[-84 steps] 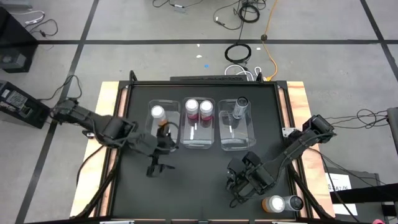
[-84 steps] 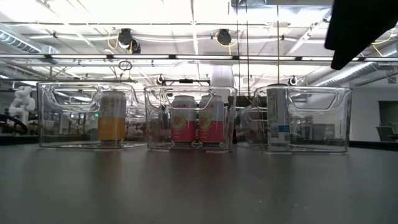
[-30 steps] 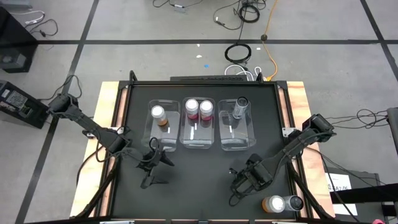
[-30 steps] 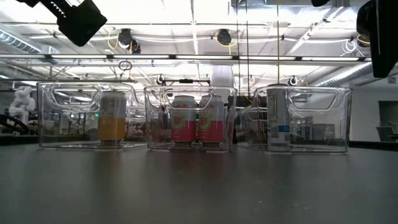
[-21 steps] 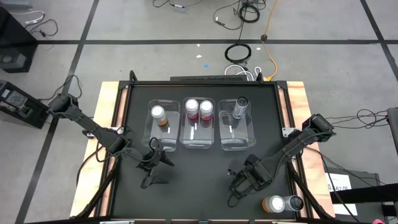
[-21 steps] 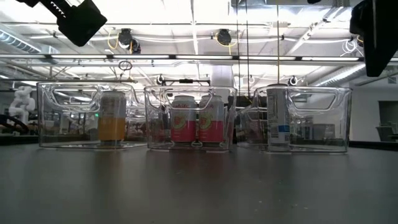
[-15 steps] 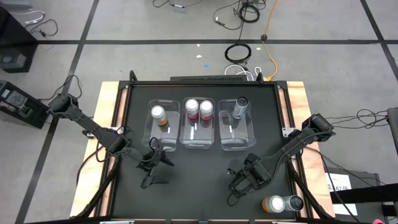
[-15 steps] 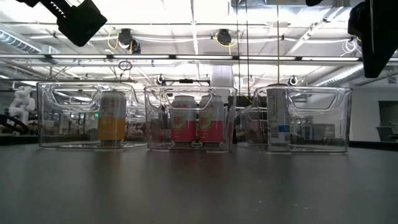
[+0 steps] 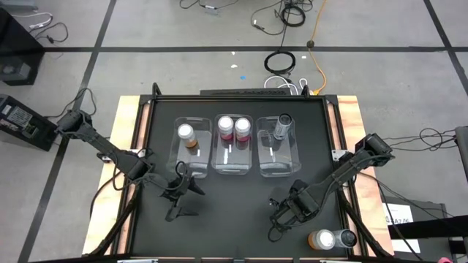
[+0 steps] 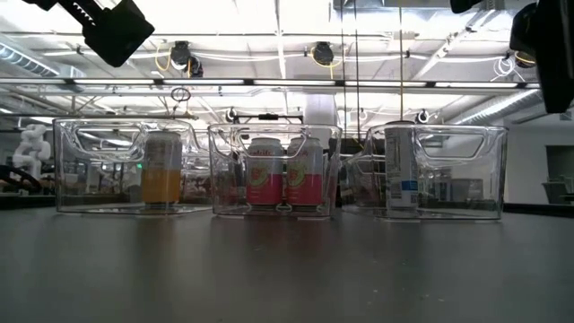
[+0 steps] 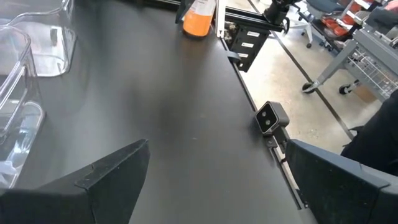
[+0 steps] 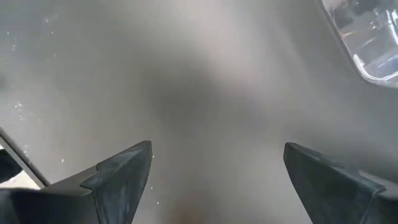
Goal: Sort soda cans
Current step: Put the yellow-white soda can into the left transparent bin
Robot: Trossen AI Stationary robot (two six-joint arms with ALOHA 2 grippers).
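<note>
Three clear bins stand in a row mid-table. The left bin holds an orange can [image 9: 187, 134] [image 10: 161, 179]. Two pink cans [image 9: 233, 126] [image 10: 283, 184] stand in the middle bin and a dark can [image 9: 282, 123] [image 10: 401, 182] in the right bin. Another orange can [image 9: 320, 239] [image 11: 199, 17] and a dark can [image 9: 346, 238] rest at the table's near right corner. My left gripper [image 9: 175, 210] [image 11: 217, 146] hovers open near the left bin's front. My right gripper [image 9: 276, 225] [image 12: 217, 146] hovers open over bare table, left of the corner cans.
The bins [image 9: 234, 164] fill the table's middle strip; black tabletop [image 9: 227, 212] lies bare between the two grippers. A small camera [image 11: 272, 117] sits at the near edge. The right bin's corner [image 12: 373, 43] shows in the right wrist view. Cables lie on the floor beyond.
Nearly three seconds ago my left gripper was at the left bin's front; it then drew back toward the near left edge and has kept still for the last second. The cans and bins stay put. Both grippers remain open.
</note>
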